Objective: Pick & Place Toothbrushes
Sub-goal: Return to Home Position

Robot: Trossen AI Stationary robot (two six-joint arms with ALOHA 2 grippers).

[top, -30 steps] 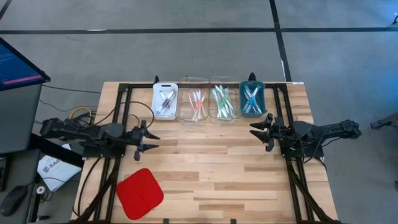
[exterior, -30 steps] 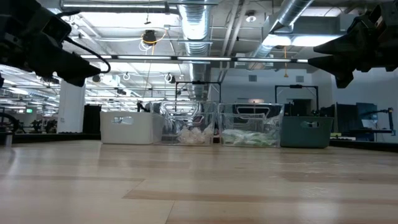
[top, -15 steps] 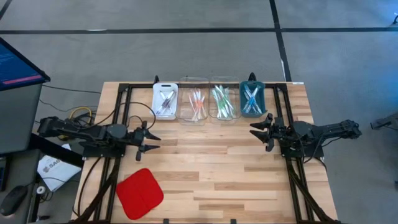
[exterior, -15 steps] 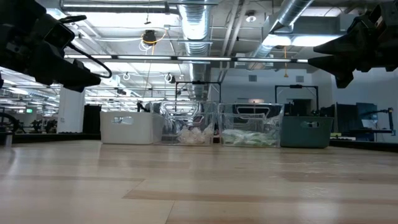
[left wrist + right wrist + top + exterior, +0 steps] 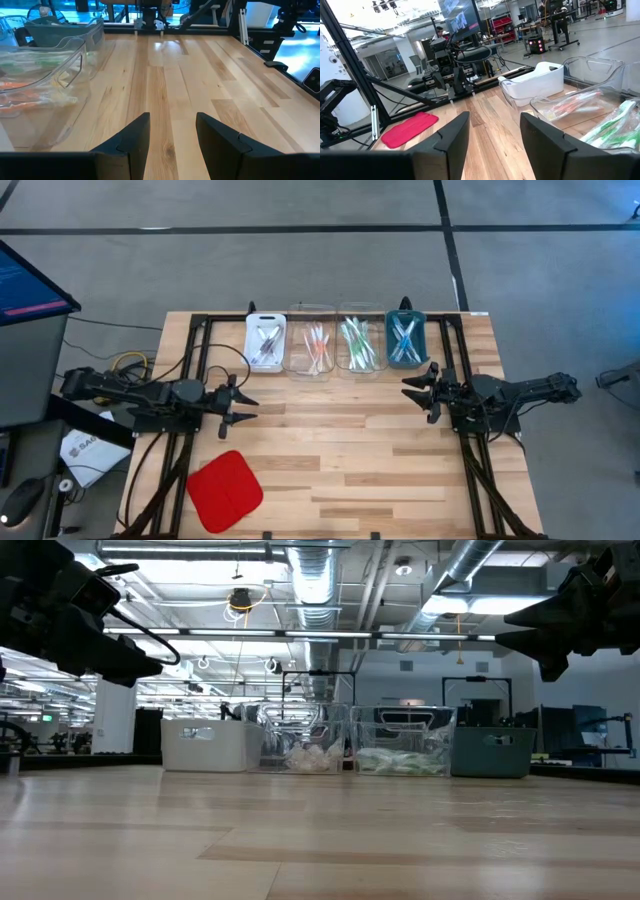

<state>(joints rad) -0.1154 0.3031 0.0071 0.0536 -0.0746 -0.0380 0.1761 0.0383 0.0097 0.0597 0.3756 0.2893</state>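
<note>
The toothbrushes lie sorted by colour in a row of four small trays along the far edge: grey-purple ones in the white tray (image 5: 266,341), orange ones (image 5: 316,346) and green ones (image 5: 357,346) in two clear trays, blue ones in the teal tray (image 5: 405,340). My left gripper (image 5: 248,406) hovers open at the table's left side, pointing right, with nothing between its fingers. My right gripper (image 5: 410,390) hovers open at the right side, pointing left, also with nothing between them. Both stay well above the wood.
A red square pad (image 5: 225,490) lies near the front left corner. Black frame rails (image 5: 200,360) run along both sides of the wooden table. A monitor (image 5: 25,285) stands off the table's left. Bare wood (image 5: 340,440) spreads between the two grippers.
</note>
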